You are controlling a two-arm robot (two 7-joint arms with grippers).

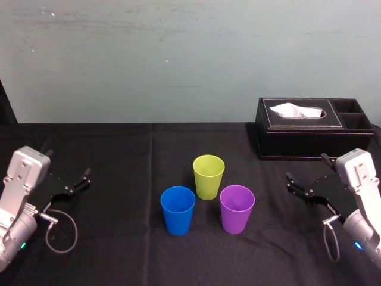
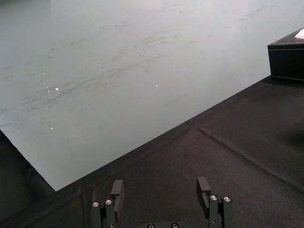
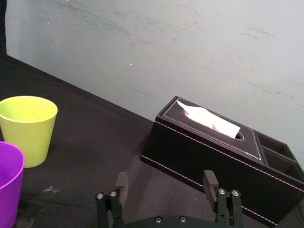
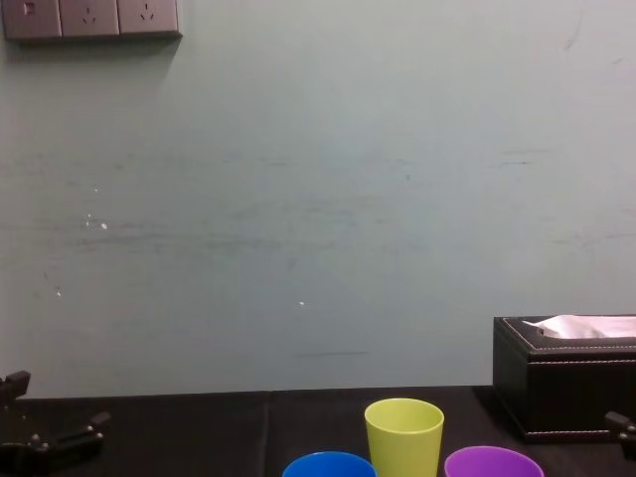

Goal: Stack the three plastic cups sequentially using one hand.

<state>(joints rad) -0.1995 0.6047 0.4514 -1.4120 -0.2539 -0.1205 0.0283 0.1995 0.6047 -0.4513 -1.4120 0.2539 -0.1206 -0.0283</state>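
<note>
Blue cup [image 1: 178, 210], purple cup [image 1: 237, 208], green cup [image 1: 209, 176], all unstacked left of the tissue box [image 1: 297, 142].
Right gripper [image 1: 306, 167] hangs in front of it, left gripper [image 1: 80, 180] way off left, both released.

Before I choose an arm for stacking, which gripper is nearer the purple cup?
Right. The right gripper sits right of the purple cup; the left gripper is farther off, past the blue cup.

the yellow-green cup [image 1: 209, 176], the purple cup [image 1: 237, 208] and the blue cup [image 1: 178, 210] are seen to be smooth plastic with a faint sheen. the table [image 1: 119, 149] is covered by matt black cloth. the tissue box [image 1: 309, 130] is finished in black leather with pale stitching, and a soft white paper tissue [image 1: 296, 111] is held in it.
</note>
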